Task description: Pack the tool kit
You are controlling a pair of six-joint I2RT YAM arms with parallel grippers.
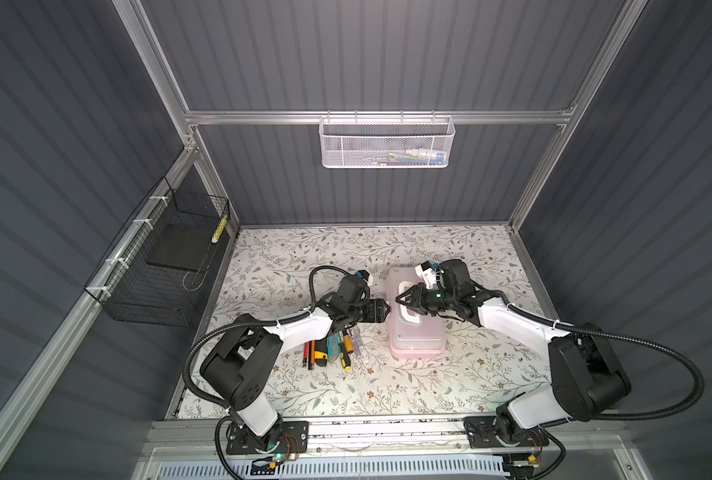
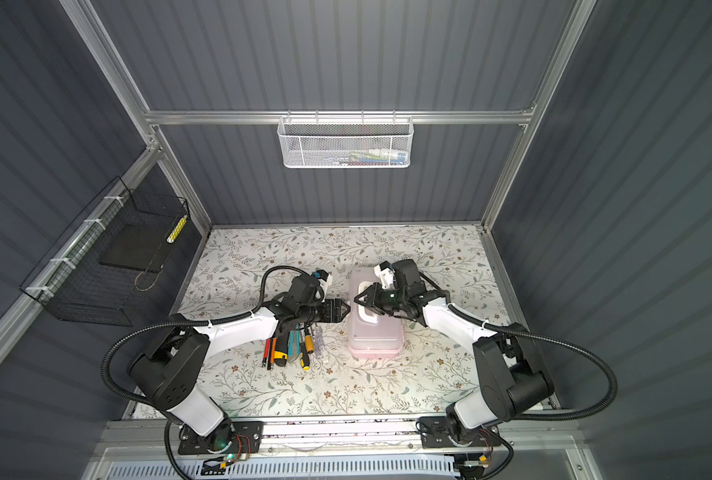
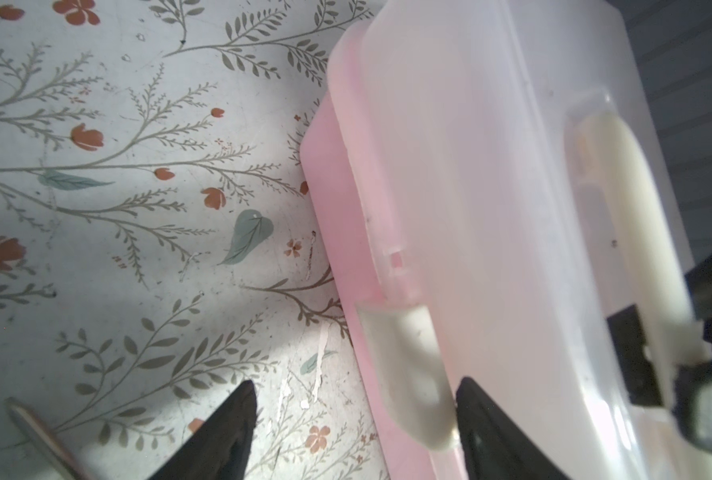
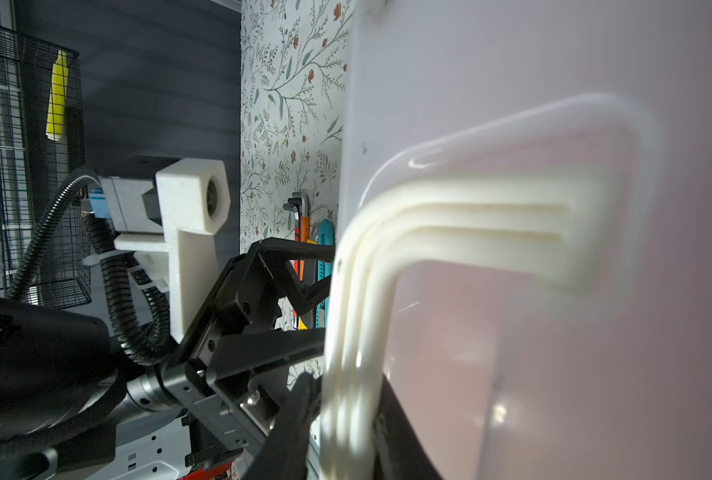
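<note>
1. Nearest, on the floral-patterned tabletop (image 1: 346,257): a cluster of slim hand tools (image 1: 333,349) with orange, yellow, teal and black grips. Lying side by side, long axes running near to far, partly under the left forearm.
2. Just to their right, apart from them: a small rectangular pink plastic box (image 1: 418,338), translucent frosted lid down. Standing flat near the tabletop's middle, long axis also near to far.
3. On the box's long side facing left: a white latch (image 3: 412,365). Along the lid's top, following the long axis: a white handle (image 1: 410,318).
4. Left arm: up from the near-left base, white forearm slanting far and right, wrist about level. Left tool (image 1: 387,311) pointing right at the latch side, fingers wide apart with the latch between them in the wrist view; cannot tell whether touching.
5. Right arm: up from the near-right base, forearm slanting far and left, wrist bent over the lid. Right tool (image 1: 402,299) pointing left, narrow, closed around the white handle.
6. Farther off: a black wire basket (image 1: 159,266) on the left wall.
7. Farthest: a white mesh basket (image 1: 387,141) hung from the back rail.
</note>
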